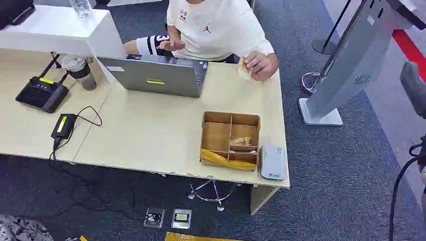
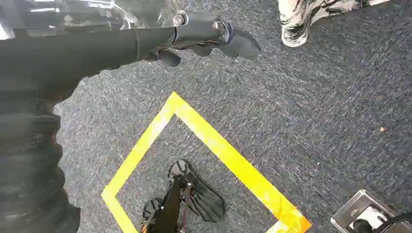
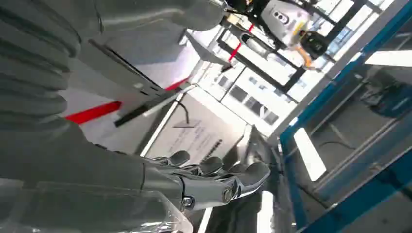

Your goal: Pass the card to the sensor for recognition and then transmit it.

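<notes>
A grey card sensor [image 1: 273,162] lies at the desk's front right corner, next to a brown compartment box [image 1: 216,136]. In the box lie a small tan item [image 1: 241,141] and a yellow packet [image 1: 226,159]. A person seated behind the desk holds a small tan card-like thing [image 1: 244,68] over the far right edge. My left hand [image 2: 204,36] hangs over the carpet, fingers loosely extended, holding nothing. My right hand [image 3: 214,174] is raised off to the desk's right with fingers spread and nothing in them. Its grey arm [image 1: 414,86] shows at the picture's edge.
A grey laptop [image 1: 158,75] stands at the desk's back. A black router [image 1: 42,93], a lidded cup [image 1: 80,71] and a small black device [image 1: 63,124] sit on the left. A grey kiosk [image 1: 346,65] stands right of the desk. Yellow tape [image 2: 214,145] marks the floor.
</notes>
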